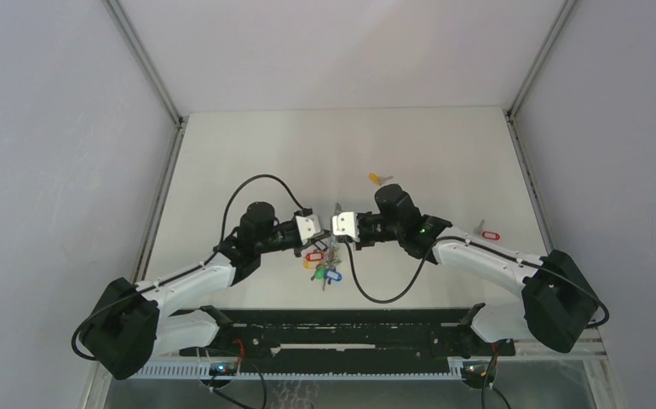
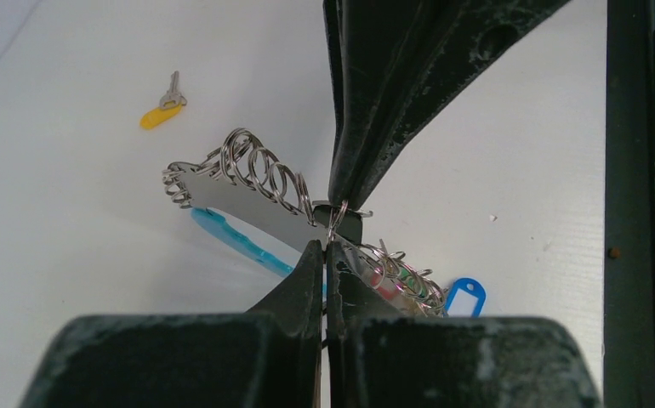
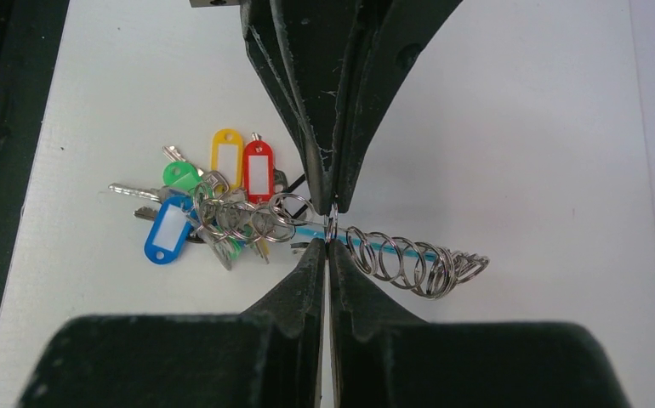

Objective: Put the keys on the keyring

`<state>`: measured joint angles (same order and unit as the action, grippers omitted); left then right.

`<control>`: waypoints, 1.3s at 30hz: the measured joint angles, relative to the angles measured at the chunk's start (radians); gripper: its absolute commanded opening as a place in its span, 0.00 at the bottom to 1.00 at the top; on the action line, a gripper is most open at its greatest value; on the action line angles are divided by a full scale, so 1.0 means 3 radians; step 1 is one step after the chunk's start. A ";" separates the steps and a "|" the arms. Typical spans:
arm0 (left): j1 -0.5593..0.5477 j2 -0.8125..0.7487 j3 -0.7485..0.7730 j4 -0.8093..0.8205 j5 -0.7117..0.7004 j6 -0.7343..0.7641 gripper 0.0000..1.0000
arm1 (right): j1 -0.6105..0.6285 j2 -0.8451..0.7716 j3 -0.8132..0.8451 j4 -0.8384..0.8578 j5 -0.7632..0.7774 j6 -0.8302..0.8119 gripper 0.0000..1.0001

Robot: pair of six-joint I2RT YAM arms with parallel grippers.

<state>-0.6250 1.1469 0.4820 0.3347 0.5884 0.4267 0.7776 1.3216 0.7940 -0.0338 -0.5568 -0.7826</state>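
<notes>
We see our left gripper [image 2: 325, 248] and right gripper [image 3: 327, 246] both closed, tip to tip, pinching one ring of the keyring [image 3: 222, 212], its tagged bunch on the table beside them; a yellow-tagged key [image 1: 380, 179] and red-tagged key [image 1: 488, 232] lie well apart

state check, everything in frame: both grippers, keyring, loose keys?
left gripper: shut on the keyring's metal chain
right gripper: shut on the same chain, tip to tip with the left
keyring: pinched by both grippers, tags bunched at one end
yellow-tagged key: lying loose, not on the ring
red-tagged key: lying loose, not on the ring
</notes>
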 measured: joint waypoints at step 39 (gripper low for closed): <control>0.0116 0.0338 -0.0343 0.1705 -0.0251 -0.1452 0.00 | -0.0003 0.0043 0.0008 0.0150 0.0252 -0.0045 0.12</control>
<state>-0.5903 1.2484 0.3790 0.8463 0.5133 -0.0090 0.7769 1.3346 0.7963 0.0113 -0.4812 -0.7959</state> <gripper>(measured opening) 0.008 0.054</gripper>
